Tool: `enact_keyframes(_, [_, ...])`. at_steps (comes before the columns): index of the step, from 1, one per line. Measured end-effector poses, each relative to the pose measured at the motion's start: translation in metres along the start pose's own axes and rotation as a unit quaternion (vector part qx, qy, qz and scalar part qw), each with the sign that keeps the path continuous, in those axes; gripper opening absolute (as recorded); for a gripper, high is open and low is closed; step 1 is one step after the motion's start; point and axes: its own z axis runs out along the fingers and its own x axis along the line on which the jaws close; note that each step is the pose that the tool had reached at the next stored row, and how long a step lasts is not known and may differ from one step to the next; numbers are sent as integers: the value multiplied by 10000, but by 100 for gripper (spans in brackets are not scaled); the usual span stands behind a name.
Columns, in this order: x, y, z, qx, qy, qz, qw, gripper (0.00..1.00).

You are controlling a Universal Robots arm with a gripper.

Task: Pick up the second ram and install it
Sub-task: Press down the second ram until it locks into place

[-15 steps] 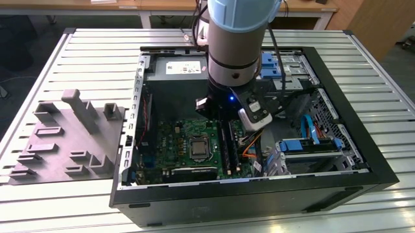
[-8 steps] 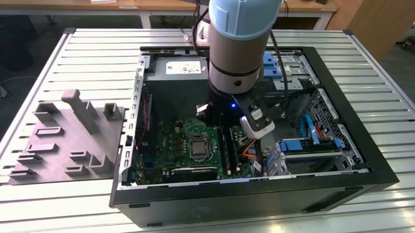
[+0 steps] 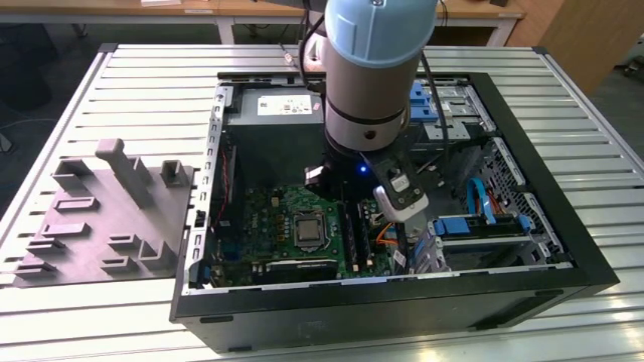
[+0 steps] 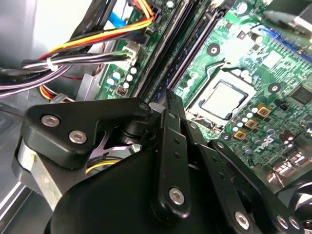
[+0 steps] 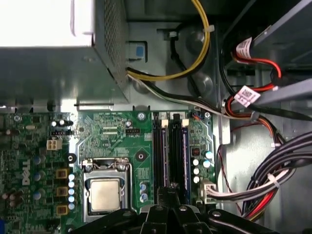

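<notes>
**Gripper down over the memory slots inside the open computer case**

The grey-and-pale-blue robot arm (image 3: 367,83) reaches straight down into the open black computer case (image 3: 403,302), its wrist low over the green motherboard (image 3: 267,226). The black gripper (image 5: 170,192) hangs directly above the long black slot rails (image 5: 165,151). Its fingers (image 4: 171,105) are drawn together into a narrow tip, clenched; they pinch nothing there.

The second ram (image 5: 185,153), a long, narrow dark blue memory stick, stands on edge in the slot row beside another stick, just ahead of the fingertip. In the second wrist view it (image 4: 187,63) runs away from the tip along the rails.

The case lies on its side on a ribbed metal table (image 3: 563,98), beside a grey moulded fixture tray (image 3: 105,219) at the exterior view's left. Wooden benches stand behind.

The first wrist view shows the silver square processor (image 5: 105,195) in its socket, a perforated metal power supply box (image 5: 58,63) and bundled cables (image 5: 273,180). The exterior view shows blue drive brackets (image 3: 478,222).
</notes>
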Motion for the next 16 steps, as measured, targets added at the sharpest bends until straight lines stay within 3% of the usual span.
enact_keyframes(11, [-7, -168, -13, 5, 1, 8, 10000, 10])
enact_keyframes(14, [-8, -175, -8, 36, -1, 20, 10000, 10])
enact_keyframes(16, [-9, -177, -5, 89, -4, 28, 10000, 10])
